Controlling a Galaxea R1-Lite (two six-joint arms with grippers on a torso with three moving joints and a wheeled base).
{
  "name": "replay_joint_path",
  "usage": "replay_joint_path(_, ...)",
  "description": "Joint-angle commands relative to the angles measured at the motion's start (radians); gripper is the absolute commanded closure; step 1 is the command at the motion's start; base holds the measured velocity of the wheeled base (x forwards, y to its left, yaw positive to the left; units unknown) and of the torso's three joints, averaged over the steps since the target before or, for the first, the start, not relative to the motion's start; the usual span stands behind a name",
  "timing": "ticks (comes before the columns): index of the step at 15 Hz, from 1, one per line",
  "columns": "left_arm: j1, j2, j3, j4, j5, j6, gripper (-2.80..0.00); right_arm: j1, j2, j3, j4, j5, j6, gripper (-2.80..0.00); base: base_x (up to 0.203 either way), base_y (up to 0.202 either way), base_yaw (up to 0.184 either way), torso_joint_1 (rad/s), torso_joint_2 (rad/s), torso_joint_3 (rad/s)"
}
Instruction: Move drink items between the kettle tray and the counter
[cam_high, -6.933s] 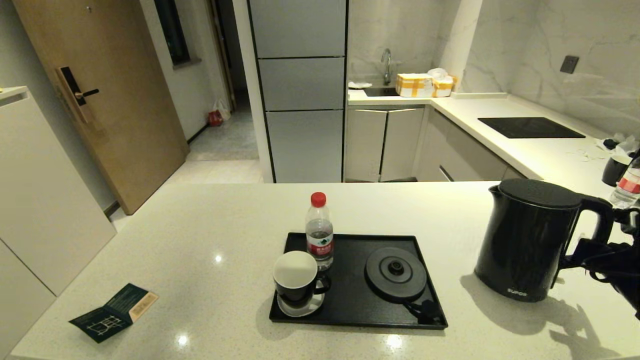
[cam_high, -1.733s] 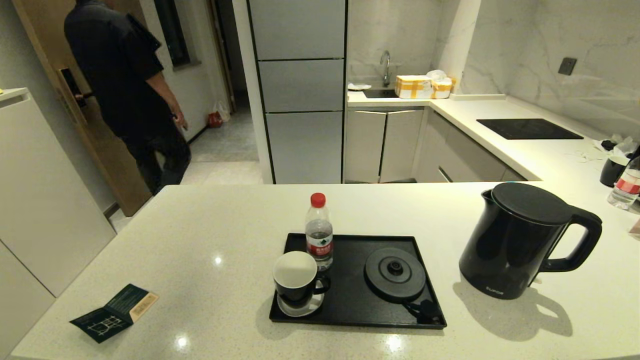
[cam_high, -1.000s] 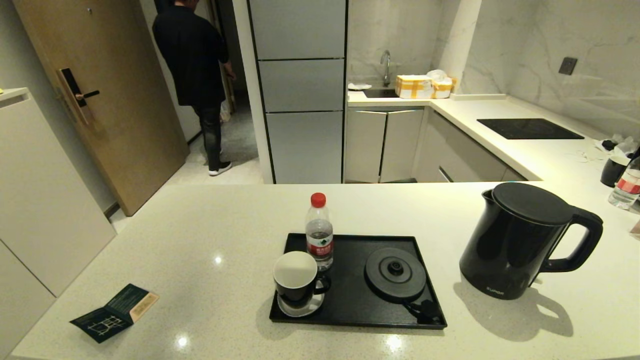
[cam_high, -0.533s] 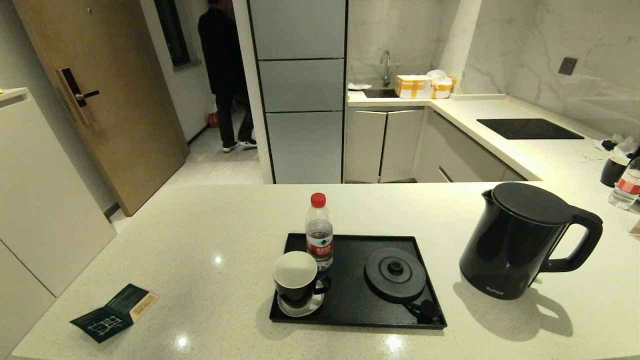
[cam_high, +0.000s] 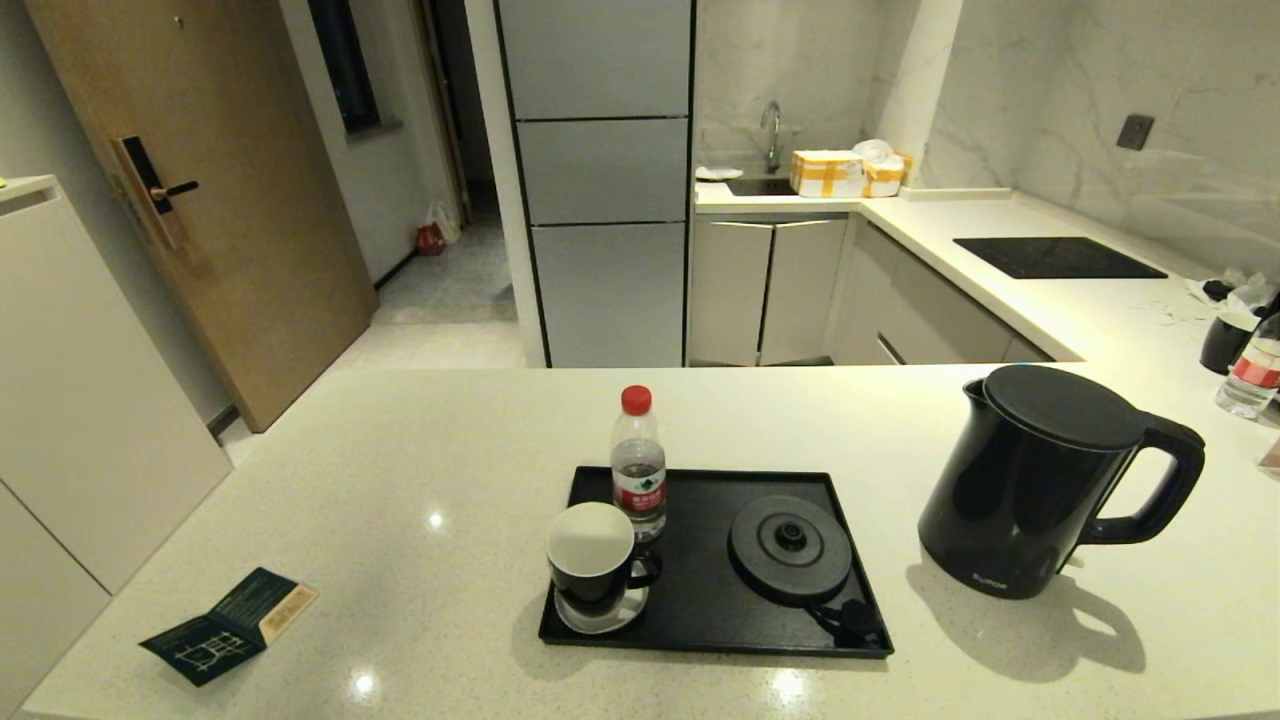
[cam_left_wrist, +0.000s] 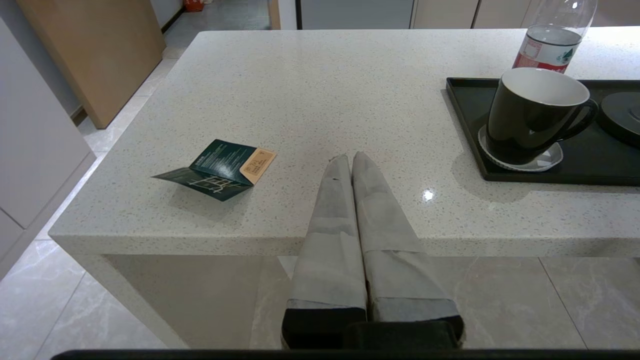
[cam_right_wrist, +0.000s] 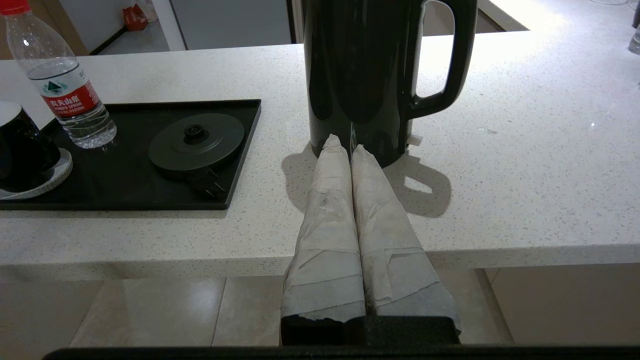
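The matte-black kettle (cam_high: 1040, 480) stands upright on the off-white counter (cam_high: 400, 480), just right of the black tray (cam_high: 700, 600), handle pointing right. On the tray sit the round kettle base disc (cam_high: 790, 548), a red-capped water bottle (cam_high: 639, 470) and a black mug (cam_high: 592, 555) on a saucer. Neither gripper shows in the head view. My right gripper (cam_right_wrist: 342, 142) is shut and empty, raised at the counter's front edge, in line with the kettle (cam_right_wrist: 360, 75). My left gripper (cam_left_wrist: 351, 157) is shut and empty at the front edge, left of the tray (cam_left_wrist: 590, 165).
A dark green folded booklet (cam_high: 228, 625) lies near the counter's front left. At the far right stand a second mug (cam_high: 1228, 340) and bottle (cam_high: 1250, 375). A black cooktop panel (cam_high: 1058, 255) is set in the back counter.
The right gripper, at the kettle's handle 6.9 s ago, has let go and pulled out of the head view. A person crossing the background has left. Only the kettle on the counter moved lately, a little to the left.
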Motion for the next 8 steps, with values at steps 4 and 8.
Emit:
replay_joint_path(4,0.001,0.000,0.000,0.000,0.000,0.000,0.00,0.000,0.000,0.003,-0.001,0.001,0.001,0.00,0.000,0.000,0.000,0.000,0.00,0.000)
replay_joint_path(8,0.000,0.000,0.000,0.000,-0.001,0.000,0.00,0.000,0.000,0.003,-0.001,0.001,0.001,0.00,0.000,0.000,0.000,0.000,0.00,0.000)
